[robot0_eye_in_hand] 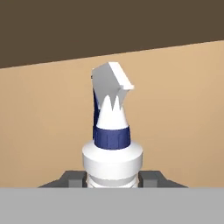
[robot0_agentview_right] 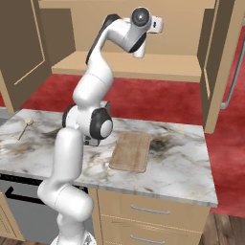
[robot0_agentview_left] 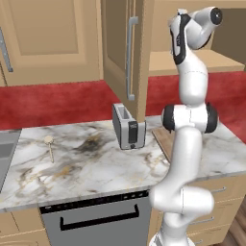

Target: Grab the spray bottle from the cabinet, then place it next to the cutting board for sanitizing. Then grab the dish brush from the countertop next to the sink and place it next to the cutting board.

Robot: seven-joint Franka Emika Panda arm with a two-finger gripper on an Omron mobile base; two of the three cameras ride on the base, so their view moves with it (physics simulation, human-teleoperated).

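The spray bottle (robot0_eye_in_hand: 112, 131), white with a blue collar and a pale trigger head, stands upright in the hand view between my gripper (robot0_eye_in_hand: 113, 178) fingers, which are shut on its lower body. My arm reaches up into the open cabinet (robot0_agentview_right: 158, 67), above its bare wooden shelf (robot0_agentview_left: 192, 62). The cutting board (robot0_agentview_right: 130, 150) lies flat on the countertop (robot0_agentview_left: 96, 163), right of the arm's base. On the left of the counter, near the sink (robot0_agentview_left: 6, 149), lies the dish brush (robot0_agentview_left: 49, 144). Whether the bottle touches the shelf I cannot tell.
A grey toaster (robot0_agentview_left: 129, 126) stands on the counter under the open cabinet door (robot0_agentview_left: 120, 53) with its long bar handle. A second open door (robot0_agentview_right: 217, 62) hangs at the right. A dishwasher front (robot0_agentview_left: 96, 218) sits below the counter edge.
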